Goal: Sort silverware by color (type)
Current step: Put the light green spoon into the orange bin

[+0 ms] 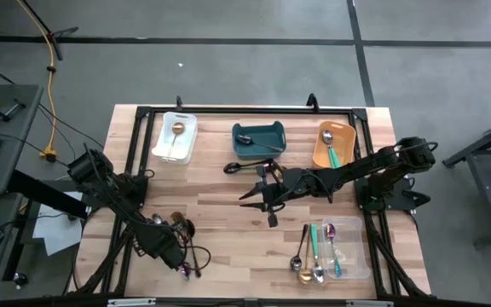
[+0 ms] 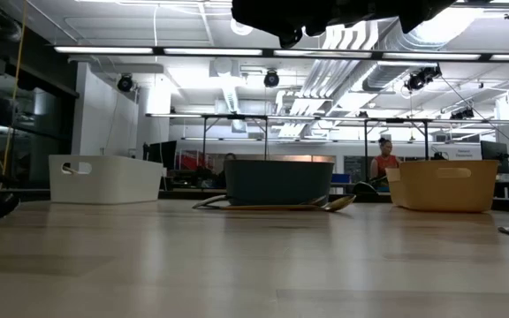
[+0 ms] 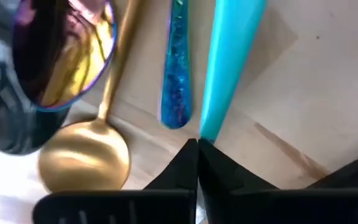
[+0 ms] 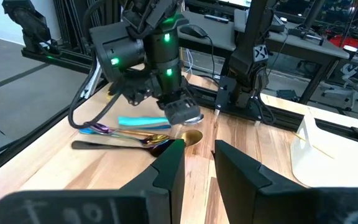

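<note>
**Down among the pile: left gripper closed at the tip of a teal handle**

Low at the table's near-left corner, the left gripper (image 1: pixel 180 253) sits over a loose cluster of silverware (image 1: pixel 184 247). Its own wrist view shows the two dark fingers (image 3: pixel 179 171) pressed fully together, their tips meeting right at the end of a teal handle (image 3: pixel 229 68); whether that handle is actually pinched between them or only touched cannot be told. Beside the teal handle lies an iridescent blue handle (image 3: pixel 176 74), then a gold spoon (image 3: pixel 86 158) with its bowl on the wood, and over it the bowl of an iridescent purple spoon (image 3: pixel 64 53).

Meanwhile the right gripper (image 1: pixel 262 198) hangs above the middle of the table, its arm reaching in from the right edge. In its wrist view the fingers (image 4: pixel 169 168) stand partly apart with nothing between them, and beyond them the left arm shows bent over the same pile.

Along the far edge stand three bins. A white bin (image 1: pixel 162 141) holds a gold spoon, a teal bin (image 1: pixel 278 132) holds a dark utensil, and an orange bin (image 1: pixel 348 136) holds a teal-handled piece. One black spoon (image 1: pixel 244 167) lies on the bare wood just in front of the teal bin. At the near right, a clear bin (image 1: pixel 358 256) holds one purple spoon, with several more unsorted pieces, silver, teal, gold and black, on the wood beside it.

In the low view a person in a red top (image 2: pixel 383 159) shows far off in the room behind.
</note>
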{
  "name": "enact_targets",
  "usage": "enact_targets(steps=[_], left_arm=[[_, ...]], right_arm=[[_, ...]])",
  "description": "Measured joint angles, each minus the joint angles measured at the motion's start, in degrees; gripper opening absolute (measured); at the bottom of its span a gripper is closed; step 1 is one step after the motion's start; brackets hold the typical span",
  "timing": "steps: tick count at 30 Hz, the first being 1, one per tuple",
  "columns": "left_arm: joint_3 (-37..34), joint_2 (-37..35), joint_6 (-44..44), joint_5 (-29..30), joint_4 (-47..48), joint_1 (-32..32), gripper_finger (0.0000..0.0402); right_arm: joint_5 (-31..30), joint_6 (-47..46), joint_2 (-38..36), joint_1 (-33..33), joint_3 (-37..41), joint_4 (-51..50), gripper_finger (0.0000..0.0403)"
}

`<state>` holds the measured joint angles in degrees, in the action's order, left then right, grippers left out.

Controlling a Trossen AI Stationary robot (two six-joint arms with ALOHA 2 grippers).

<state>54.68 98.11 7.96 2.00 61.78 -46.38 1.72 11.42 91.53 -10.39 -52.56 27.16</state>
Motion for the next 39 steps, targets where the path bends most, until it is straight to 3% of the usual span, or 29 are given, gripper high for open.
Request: enact_targets(steps=[14, 29, 39], left_arm=[[1.19, -5.83, -7.64, 2.38, 3.33, 2.21, 0.0001], [1.19, -16.37, -17.4, 12.17, 4.22, 5.21, 0.0], [1.19, -18.7, -19.86, 12.88, 4.13, 5.87, 0.0]], right_arm=[[0.02, 0.61, 0.0, 0.0, 0.0, -0.04, 0.0083], [0.0, 0.62, 0.0, 0.0, 0.0, -0.13, 0.0083], [0.01, 0.45, 0.0, 0.0, 0.0, -0.31, 0.0083]])
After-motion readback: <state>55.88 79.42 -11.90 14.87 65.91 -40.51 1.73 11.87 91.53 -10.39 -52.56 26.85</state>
